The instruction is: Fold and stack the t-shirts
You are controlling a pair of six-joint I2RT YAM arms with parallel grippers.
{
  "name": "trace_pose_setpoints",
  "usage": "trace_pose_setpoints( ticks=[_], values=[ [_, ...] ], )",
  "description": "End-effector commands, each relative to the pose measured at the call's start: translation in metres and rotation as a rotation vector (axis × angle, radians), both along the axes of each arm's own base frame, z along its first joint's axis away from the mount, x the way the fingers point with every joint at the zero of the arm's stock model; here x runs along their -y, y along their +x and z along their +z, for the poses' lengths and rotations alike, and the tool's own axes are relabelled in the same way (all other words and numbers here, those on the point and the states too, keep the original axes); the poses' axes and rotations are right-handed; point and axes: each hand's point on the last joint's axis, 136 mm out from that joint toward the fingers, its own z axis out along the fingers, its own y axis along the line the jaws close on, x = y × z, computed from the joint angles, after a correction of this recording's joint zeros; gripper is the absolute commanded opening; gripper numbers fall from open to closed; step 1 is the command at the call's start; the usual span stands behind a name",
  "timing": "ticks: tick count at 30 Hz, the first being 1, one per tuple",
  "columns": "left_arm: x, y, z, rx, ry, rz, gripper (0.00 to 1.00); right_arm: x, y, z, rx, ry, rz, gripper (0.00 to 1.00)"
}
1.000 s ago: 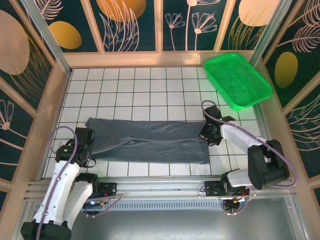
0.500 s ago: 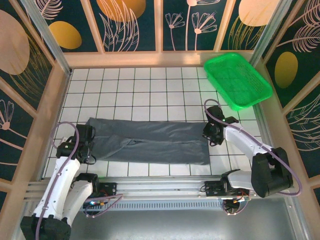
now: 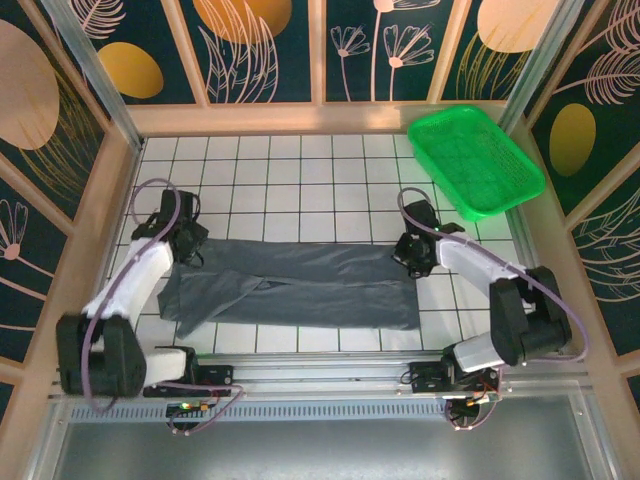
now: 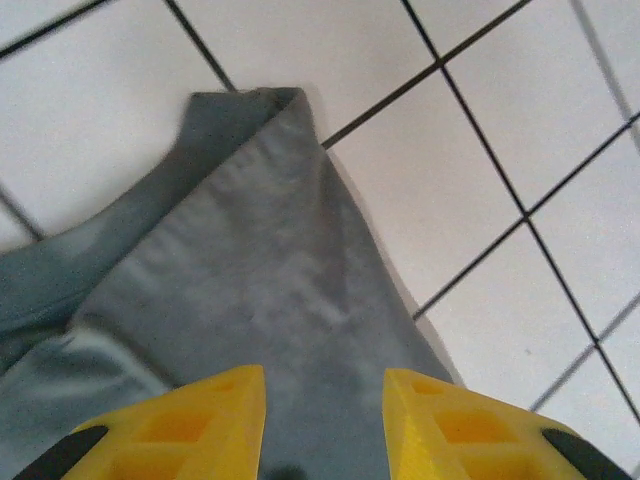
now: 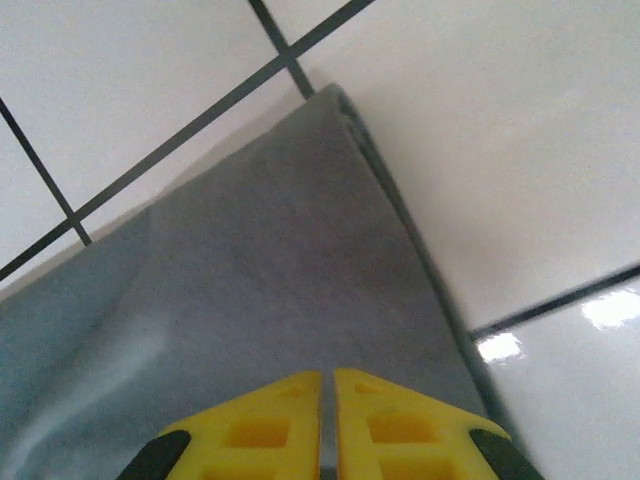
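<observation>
My t-shirt (image 3: 300,285) lies flat on the white tiles as one long strip. It reaches from one gripper to the other.

My left gripper (image 4: 322,388) sits over the far corner at its end. Its two yellow fingers are apart. Grey cloth lies under the gap, and the tip of the corner is just ahead of them. It holds nothing.

My right gripper (image 5: 327,382) is at the other far corner. Its fingers are pressed together, and I think they hold nothing yet, just above the shirt's edge, which runs out just in front of them.

I think the step now is to grab both far corners and fold the strip. To do it well, I should push the left fingers down to the tile. Then I should close them on all the cloth there. Both sides should lift together, at one height, so the shirt does not twist.

The green basket (image 3: 475,160) sits beyond the right gripper, well apart, so it should not get in the way.
</observation>
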Motion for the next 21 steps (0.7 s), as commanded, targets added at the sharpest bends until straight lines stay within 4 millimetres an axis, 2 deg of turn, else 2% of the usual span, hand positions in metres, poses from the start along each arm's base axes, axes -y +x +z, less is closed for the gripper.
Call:
trace_pose_setpoints(
  ticks=[1,3,4,9,10,13,17,21],
  values=[
    [0.001,0.038,-0.013,0.021,-0.021,-0.104,0.33,-0.008,0.015,-0.005,0.004,0.032,-0.002,0.12],
    [-0.009,0.04,-0.036,-0.042,-0.023,-0.093,0.28,-0.004,0.016,-0.014,-0.02,0.019,-0.017,0.12],
    [-0.018,0.047,-0.037,-0.05,-0.015,-0.08,0.26,0.0,0.015,-0.02,-0.043,0.007,-0.031,0.12],
    [-0.065,0.023,-0.074,-0.189,0.024,0.006,0.2,0.02,0.007,-0.04,-0.149,-0.057,-0.09,0.13],
    [-0.073,0.016,-0.087,-0.231,0.021,0.018,0.19,0.022,0.007,-0.042,-0.162,-0.062,-0.089,0.14],
    [-0.081,0.017,-0.101,-0.242,-0.019,0.016,0.18,0.023,0.016,-0.048,-0.178,-0.072,-0.078,0.16],
    [-0.075,0.044,-0.103,-0.195,-0.075,-0.037,0.18,0.019,0.045,-0.053,-0.175,-0.059,-0.048,0.19],
    [-0.078,0.086,-0.094,-0.143,-0.089,-0.073,0.18,0.019,0.1,-0.055,-0.152,-0.07,-0.006,0.22]
  ],
)
